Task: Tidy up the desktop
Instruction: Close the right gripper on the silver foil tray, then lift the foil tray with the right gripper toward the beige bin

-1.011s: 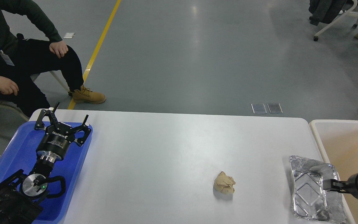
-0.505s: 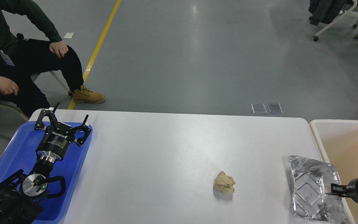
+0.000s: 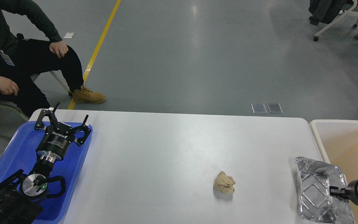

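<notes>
The right hand is gripping the foil tray's rim at the surface's right edge, seemingly dragging it toward the bin, needing a lift over, while the left hand is hovering open.

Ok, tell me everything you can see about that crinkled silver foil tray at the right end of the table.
The shiny, crinkled aluminium foil tray is rectangular, with embossed ridges and a rolled rim. It looks empty and sits tilted at the right edge of the white desktop, overhanging toward the beige bin. The right gripper meets its right rim.
</notes>
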Available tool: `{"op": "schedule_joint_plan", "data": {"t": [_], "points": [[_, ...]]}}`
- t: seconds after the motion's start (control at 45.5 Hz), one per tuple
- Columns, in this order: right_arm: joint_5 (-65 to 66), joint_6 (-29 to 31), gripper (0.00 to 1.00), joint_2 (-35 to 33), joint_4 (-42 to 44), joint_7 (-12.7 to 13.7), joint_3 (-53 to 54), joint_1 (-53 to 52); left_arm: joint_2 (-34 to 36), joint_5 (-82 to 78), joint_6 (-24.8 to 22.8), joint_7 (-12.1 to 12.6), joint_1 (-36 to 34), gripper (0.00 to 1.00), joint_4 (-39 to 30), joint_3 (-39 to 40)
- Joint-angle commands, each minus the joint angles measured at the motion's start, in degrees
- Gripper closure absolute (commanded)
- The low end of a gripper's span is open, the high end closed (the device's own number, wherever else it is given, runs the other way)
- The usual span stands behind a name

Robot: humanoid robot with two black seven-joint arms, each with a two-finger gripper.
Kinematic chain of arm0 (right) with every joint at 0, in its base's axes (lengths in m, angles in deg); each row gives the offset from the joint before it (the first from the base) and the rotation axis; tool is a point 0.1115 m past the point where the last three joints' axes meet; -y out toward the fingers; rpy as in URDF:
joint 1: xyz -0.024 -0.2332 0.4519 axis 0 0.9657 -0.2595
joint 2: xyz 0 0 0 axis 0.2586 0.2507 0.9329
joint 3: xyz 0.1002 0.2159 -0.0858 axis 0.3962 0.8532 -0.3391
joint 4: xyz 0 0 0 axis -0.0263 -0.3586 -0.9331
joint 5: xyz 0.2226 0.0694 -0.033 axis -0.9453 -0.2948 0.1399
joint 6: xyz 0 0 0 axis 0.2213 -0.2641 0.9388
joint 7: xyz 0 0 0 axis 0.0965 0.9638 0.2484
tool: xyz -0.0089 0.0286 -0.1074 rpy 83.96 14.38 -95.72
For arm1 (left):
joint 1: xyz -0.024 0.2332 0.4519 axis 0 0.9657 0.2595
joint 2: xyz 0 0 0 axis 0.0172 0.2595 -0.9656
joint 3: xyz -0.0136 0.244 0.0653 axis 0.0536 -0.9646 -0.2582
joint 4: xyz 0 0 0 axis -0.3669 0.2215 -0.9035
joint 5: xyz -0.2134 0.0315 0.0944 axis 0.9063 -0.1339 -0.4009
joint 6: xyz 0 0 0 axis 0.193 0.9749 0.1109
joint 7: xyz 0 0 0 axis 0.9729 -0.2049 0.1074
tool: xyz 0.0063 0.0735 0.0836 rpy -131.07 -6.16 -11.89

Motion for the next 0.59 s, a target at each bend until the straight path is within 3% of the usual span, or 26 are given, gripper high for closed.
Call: {"op": "schedule_joint_plan", "data": {"t": [0.0, 0.132, 0.33, 0.571], "points": [[0.18, 0.07, 1.00, 0.20, 0.08, -0.17, 1.30, 0.37, 0.00, 0.00, 0.00, 0.00, 0.00, 0.01, 0.00, 0.00], [-0.08, -0.02, 1.00, -0.15, -0.01, -1.75, 2.44, 0.28, 0.00, 0.00, 0.00, 0.00, 0.00, 0.01, 0.00, 0.00], [-0.08, 0.07, 1.00, -0.85, -0.45, -2.02, 3.84, 0.19, 0.00, 0.00, 0.00, 0.00, 0.00, 0.01, 0.00, 0.00], [-0.26, 1.91, 1.00, -6.21, -2.20, -3.60, 3.76, -3.06, 0.00, 0.00, -0.09, 0.09, 0.00, 0.01, 0.00, 0.00]]}}
